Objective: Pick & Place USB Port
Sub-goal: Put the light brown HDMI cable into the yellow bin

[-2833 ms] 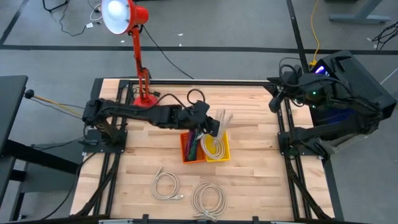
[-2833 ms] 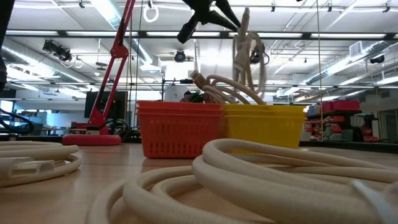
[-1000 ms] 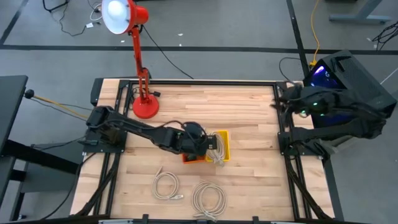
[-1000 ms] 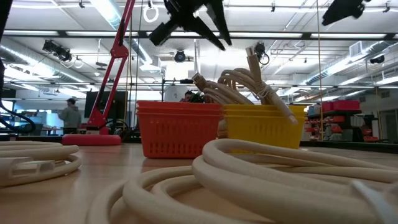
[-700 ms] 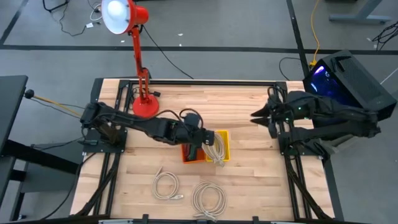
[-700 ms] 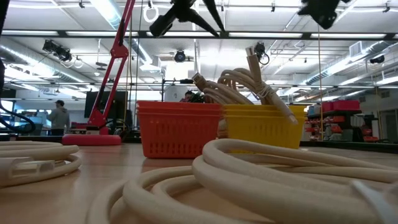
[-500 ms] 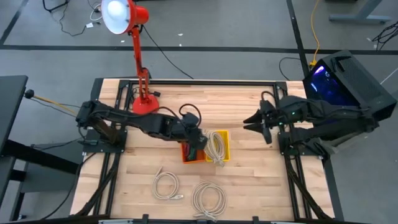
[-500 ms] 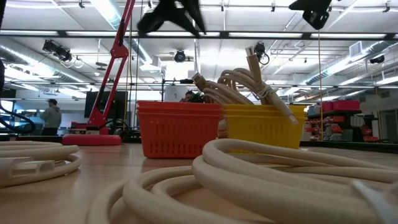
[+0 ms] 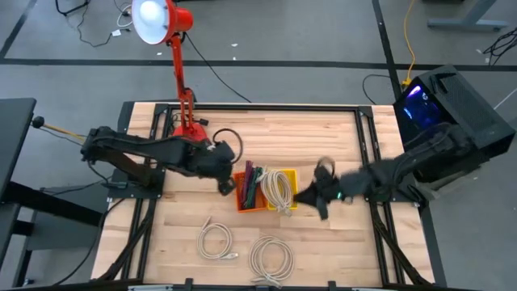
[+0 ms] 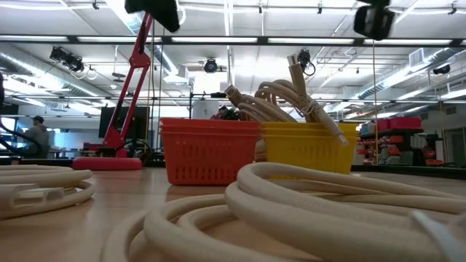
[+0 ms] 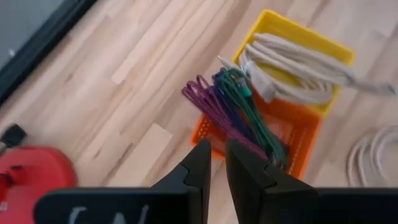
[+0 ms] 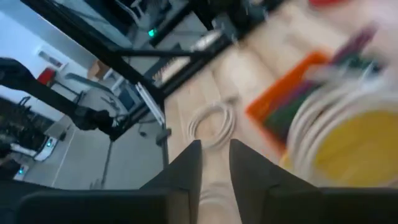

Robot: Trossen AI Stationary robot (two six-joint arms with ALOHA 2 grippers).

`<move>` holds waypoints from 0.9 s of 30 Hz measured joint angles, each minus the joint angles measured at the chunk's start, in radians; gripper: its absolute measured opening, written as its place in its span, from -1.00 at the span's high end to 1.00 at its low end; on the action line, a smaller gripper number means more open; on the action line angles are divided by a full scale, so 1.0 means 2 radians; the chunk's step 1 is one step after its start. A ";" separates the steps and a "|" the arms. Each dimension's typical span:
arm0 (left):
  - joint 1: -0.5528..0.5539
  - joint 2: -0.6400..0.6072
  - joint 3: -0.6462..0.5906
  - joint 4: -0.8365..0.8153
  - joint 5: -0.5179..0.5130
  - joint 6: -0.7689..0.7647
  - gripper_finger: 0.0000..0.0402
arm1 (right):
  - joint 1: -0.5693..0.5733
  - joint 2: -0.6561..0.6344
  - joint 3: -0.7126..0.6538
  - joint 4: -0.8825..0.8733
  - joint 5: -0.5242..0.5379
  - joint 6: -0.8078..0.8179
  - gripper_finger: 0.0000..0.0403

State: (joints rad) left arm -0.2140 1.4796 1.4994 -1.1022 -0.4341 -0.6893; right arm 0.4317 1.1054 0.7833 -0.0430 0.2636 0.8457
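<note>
The left arm reaches in from the table's left edge, bent at the elbow, and its left gripper point(image 9: 224, 184) hangs above the bare wood just left of the orange basket point(image 9: 247, 196); in the left wrist view its two dark fingers point(image 11: 200, 163) stand close together with only a thin slit between them and nothing held. Ahead of that gripper the orange basket holds purple and green cables point(image 11: 239, 112), and the yellow basket point(image 9: 289, 194) touching its far side holds a coil of beige USB cable point(image 9: 278, 191) whose ends poke up over the rim in the low view. The right arm stretches high across from the table's right edge, and the right gripper point(image 9: 308, 196) sits just right of the yellow basket; the arm is blurred there, but the right wrist view shows its fingers point(image 12: 187, 163) a narrow gap apart, empty, pointing past the yellow basket with its beige coil off to the right. Two more beige coils lie on the table nearer the front edge, a small coil point(image 9: 216, 241) below the left gripper and a larger coil point(image 9: 271, 259) below and left of the right one, both well apart from either gripper. A red desk lamp point(image 9: 182, 73) stands at the back left.
</note>
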 joint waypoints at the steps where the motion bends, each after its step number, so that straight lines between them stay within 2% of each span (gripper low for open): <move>1: -0.007 -0.009 0.000 -0.007 -0.005 0.008 0.75 | 0.020 0.019 0.000 0.011 0.021 0.023 0.61; 6: -0.046 -0.052 -0.001 -0.024 -0.036 0.024 0.75 | 0.101 0.124 0.018 0.073 0.098 0.120 0.72; 11: -0.082 -0.083 -0.032 -0.026 -0.039 0.021 0.75 | 0.139 0.239 0.088 0.075 0.116 0.188 0.80; 17: -0.111 -0.102 -0.078 -0.005 -0.030 -0.014 0.75 | 0.149 0.319 0.136 0.031 0.065 0.254 0.79; 22: -0.121 -0.102 -0.083 0.029 -0.032 -0.016 0.75 | 0.150 0.341 0.137 -0.049 0.036 0.298 0.71; 27: -0.122 -0.102 -0.083 0.044 -0.033 -0.016 0.75 | 0.133 0.352 0.138 -0.099 -0.017 0.304 0.56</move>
State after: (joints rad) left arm -0.4585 1.2751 1.3332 -1.0135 -0.5011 -0.7216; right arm 0.6981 1.8094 1.0584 -0.2416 0.2303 1.4533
